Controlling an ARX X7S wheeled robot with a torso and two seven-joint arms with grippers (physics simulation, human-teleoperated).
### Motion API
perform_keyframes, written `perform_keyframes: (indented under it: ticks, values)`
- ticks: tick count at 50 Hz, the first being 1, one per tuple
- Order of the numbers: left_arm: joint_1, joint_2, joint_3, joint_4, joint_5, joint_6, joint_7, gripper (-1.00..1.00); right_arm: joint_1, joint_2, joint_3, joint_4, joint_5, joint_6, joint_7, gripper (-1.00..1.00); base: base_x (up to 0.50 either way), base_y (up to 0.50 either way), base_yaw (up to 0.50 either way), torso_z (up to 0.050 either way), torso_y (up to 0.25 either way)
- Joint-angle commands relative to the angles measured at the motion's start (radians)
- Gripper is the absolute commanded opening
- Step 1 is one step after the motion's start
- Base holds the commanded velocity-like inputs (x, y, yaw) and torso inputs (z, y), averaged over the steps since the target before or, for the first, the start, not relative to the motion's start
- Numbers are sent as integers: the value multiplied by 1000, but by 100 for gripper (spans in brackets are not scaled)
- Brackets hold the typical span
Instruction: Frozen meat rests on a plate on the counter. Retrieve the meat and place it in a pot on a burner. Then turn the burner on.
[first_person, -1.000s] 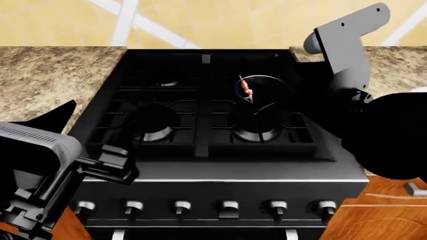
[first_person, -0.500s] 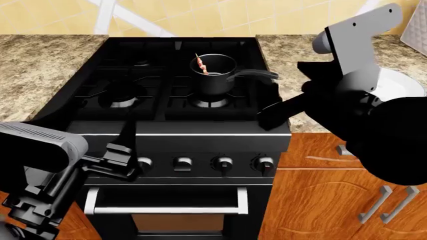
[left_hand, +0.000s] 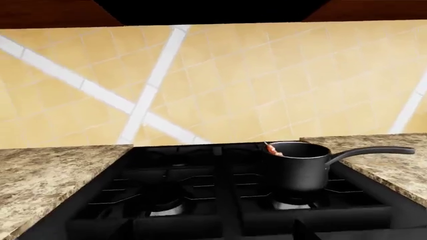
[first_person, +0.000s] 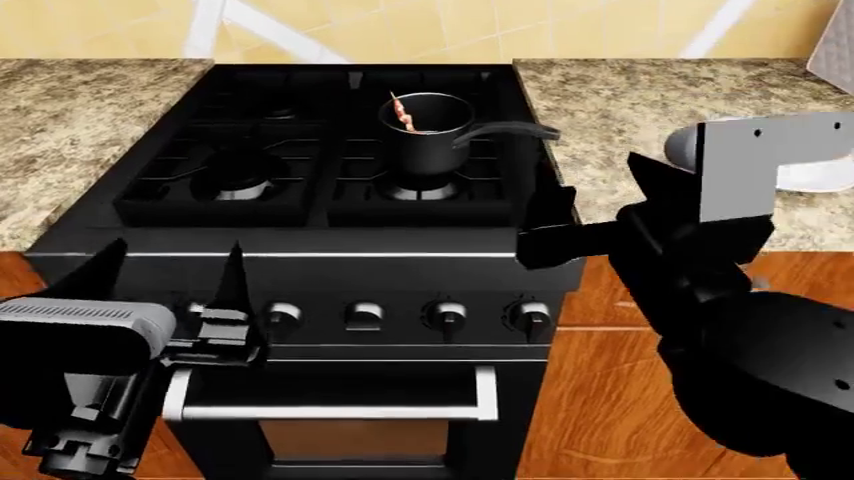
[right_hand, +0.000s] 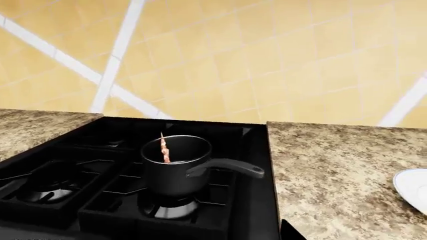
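The small dark grey metal saucepan sits on the front right burner of the black stove; the thin reddish-brown streaky meat strip on its pale skewer stands tilted inside it, poking above the rim; the left tool hangs open and empty before the stove's front edge, well apart from the saucepan; the right tool is open, empty, beside the stove's front right corner; the round white plate lies on the speckled granite-look table right of the stove.

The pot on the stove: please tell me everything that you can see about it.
The pot is a small dark grey saucepan with a shiny rim and one long straight dark handle that reaches toward the counter on the stove's right. It stands upright on the front right burner. The frozen meat, a reddish strip on a skewer, leans inside it. No gripper touches it.
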Motion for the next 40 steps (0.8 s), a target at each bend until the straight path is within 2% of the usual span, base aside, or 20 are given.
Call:
perform_keyframes:
  ticks: [1,24,40]
  values:
    - [109,49,32,-13,83,87,-6,100,-178,-37,0,-74,-116,-119,71,100,0,0,0,-50,0]
    - [107,92,127,-134,142,148,32,100,-264,-93,-47,5,-267,-195,-2,100,0,0,0,-50,0]
    - [93,89,160,-147,162,140,28,100,-309,-98,-57,98,-314,-234,-55,100,0,0,0,-50,0]
